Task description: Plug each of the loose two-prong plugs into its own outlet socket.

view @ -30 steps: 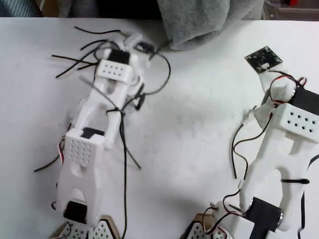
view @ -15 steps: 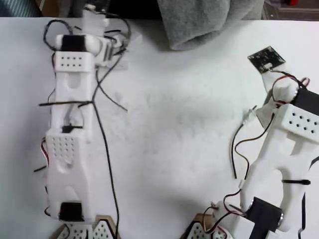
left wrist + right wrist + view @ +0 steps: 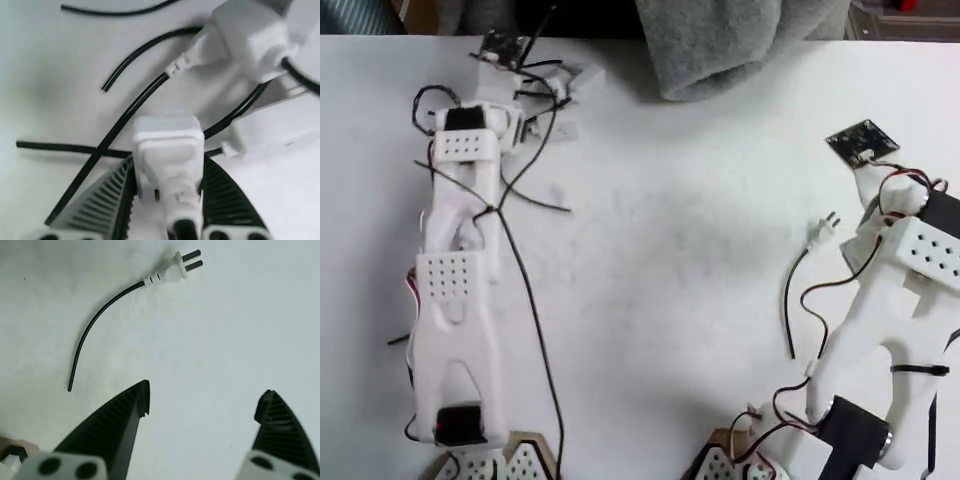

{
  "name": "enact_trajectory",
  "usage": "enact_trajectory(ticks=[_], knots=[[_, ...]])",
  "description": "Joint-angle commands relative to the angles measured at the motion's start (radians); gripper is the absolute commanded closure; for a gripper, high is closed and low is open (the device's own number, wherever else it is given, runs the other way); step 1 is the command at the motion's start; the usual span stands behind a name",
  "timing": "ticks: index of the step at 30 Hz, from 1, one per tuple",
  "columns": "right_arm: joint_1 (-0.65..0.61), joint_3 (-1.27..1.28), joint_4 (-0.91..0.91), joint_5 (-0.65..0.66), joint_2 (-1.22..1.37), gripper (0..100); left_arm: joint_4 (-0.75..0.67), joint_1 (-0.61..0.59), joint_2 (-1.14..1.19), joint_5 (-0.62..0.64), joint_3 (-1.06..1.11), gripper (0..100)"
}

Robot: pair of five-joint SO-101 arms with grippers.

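Observation:
My left gripper point(image 3: 167, 172) is shut on a white two-prong plug point(image 3: 167, 150), gripped between its dark ribbed fingers point(image 3: 107, 200). Just beyond it lies a white socket block point(image 3: 250, 35) with a plug and black cord point(image 3: 145, 50) in it. In the high view the left arm point(image 3: 460, 250) stretches to the back left of the table, beside the white socket blocks point(image 3: 575, 80). A loose white plug point(image 3: 182, 262) with a short black cord point(image 3: 95, 322) lies on the table ahead of my open right gripper point(image 3: 205, 400). In the high view that plug point(image 3: 825, 226) lies just left of the right arm point(image 3: 900, 280).
Several loose black cords point(image 3: 535, 200) trail around and over the left arm. A grey cloth point(image 3: 740, 45) hangs over the table's back edge. White tabletop point(image 3: 670, 250) lies open between the two arms.
The left arm swung further to the left, dragging cords along, then drew back a little. The right arm shifted slightly right.

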Motion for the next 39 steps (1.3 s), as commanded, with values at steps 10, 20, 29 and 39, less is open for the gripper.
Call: enact_trajectory(ticks=[10, 20, 29, 39], knots=[[0.018, -0.005, 0.008, 0.002, -0.041, 66.5, 0.285, -0.068, -0.343, -0.146, -0.052, 66], [-0.005, 0.044, 0.007, 0.006, -0.039, 66.5, 0.735, -0.137, -0.458, -0.451, -0.032, 67], [-0.033, 0.169, -0.093, 0.002, -0.048, 66.5, 0.721, -0.252, -0.397, -0.732, 0.221, 75], [-0.036, 0.169, -0.097, 0.002, -0.047, 66.5, 0.720, -0.194, -0.539, -0.821, 0.509, 75]])
